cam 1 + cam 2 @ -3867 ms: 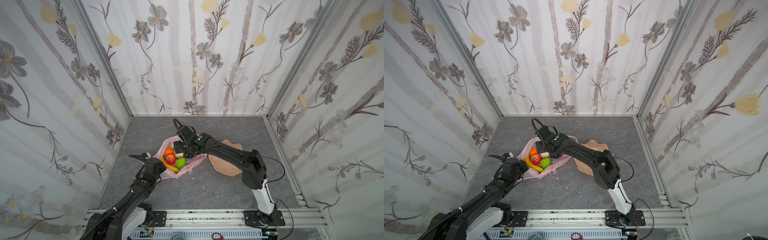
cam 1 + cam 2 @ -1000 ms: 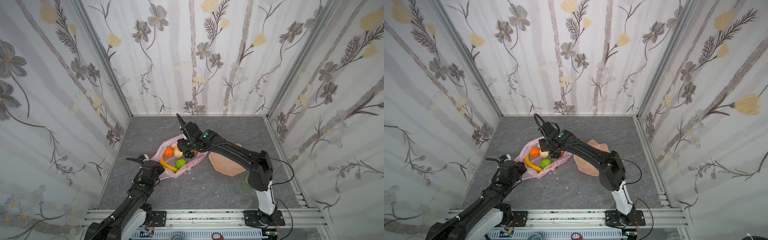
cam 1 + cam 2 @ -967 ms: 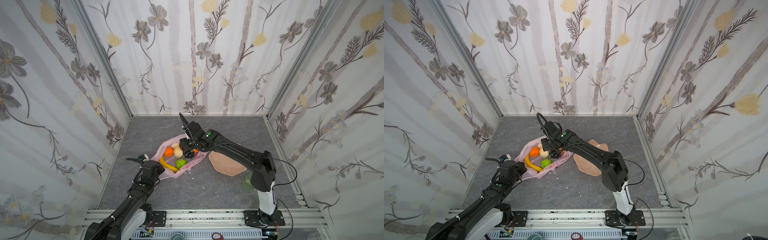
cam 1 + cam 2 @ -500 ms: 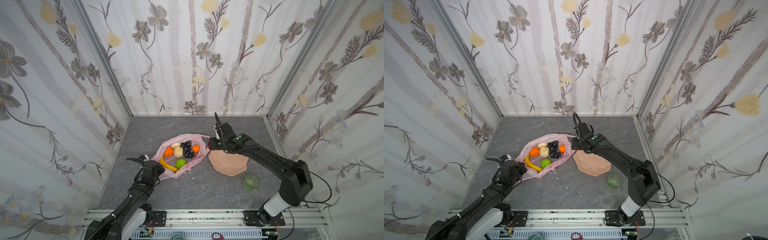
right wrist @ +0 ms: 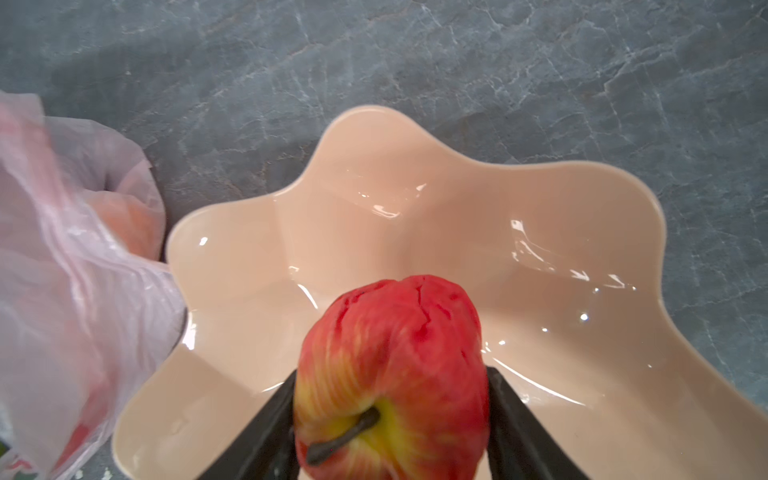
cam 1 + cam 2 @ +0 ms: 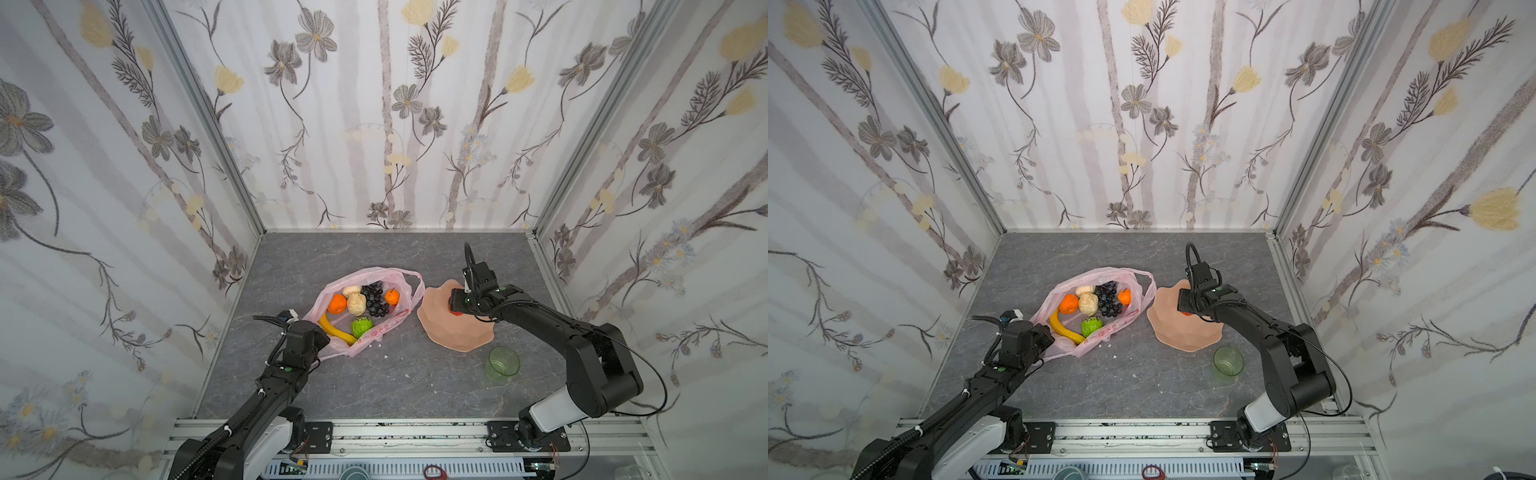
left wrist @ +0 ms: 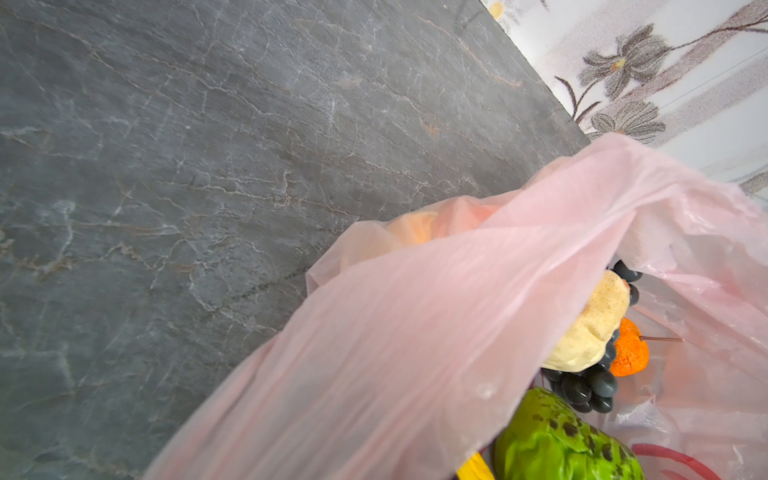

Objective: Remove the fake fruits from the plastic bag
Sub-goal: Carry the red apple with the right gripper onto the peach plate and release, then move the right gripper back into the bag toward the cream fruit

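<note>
Both black: left arm (image 6: 286, 370), right arm (image 6: 540, 316), white shells at the near bases. Black cable (image 6: 468, 255) loops above the right gripper (image 6: 454, 305).

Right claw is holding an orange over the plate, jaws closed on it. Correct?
No. The right claw holds the red apple, not an orange, over the plate, jaws closed on it; the right wrist view shows it. The oranges lie in the bag.
</note>
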`<action>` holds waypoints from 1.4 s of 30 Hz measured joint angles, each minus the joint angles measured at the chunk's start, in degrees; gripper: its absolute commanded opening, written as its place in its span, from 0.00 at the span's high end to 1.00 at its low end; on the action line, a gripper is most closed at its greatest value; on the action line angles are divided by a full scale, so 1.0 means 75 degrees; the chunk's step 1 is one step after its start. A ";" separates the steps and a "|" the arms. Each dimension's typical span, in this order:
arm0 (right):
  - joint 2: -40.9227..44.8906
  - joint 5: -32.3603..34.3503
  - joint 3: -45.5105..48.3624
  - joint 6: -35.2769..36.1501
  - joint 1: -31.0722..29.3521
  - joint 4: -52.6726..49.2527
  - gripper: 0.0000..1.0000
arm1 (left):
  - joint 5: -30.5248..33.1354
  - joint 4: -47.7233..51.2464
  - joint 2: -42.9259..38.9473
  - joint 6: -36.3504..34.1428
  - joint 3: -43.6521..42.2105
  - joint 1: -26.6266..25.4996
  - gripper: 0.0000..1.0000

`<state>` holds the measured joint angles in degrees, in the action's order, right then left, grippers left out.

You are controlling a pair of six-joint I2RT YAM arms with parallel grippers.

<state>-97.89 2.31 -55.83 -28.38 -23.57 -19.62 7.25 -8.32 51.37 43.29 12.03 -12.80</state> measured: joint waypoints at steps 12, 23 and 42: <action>-0.0478 -0.0061 0.0245 0.0052 0.0073 0.0688 0.36 | -0.0061 -0.0003 -0.0099 0.0009 0.0000 0.0000 0.87; -0.0542 -0.0058 0.0312 0.0050 0.0020 0.0822 0.24 | -0.0058 -0.0003 -0.0119 0.0029 -0.0006 0.0000 0.86; -0.0108 0.0548 -0.0245 0.0044 -0.0527 0.0189 0.09 | -0.0131 -0.0003 -0.0446 0.0026 -0.0105 0.0000 0.86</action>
<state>-98.70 6.42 -57.67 -28.05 -27.53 -18.20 6.26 -8.34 48.03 43.48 11.25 -12.80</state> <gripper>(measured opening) 0.916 0.138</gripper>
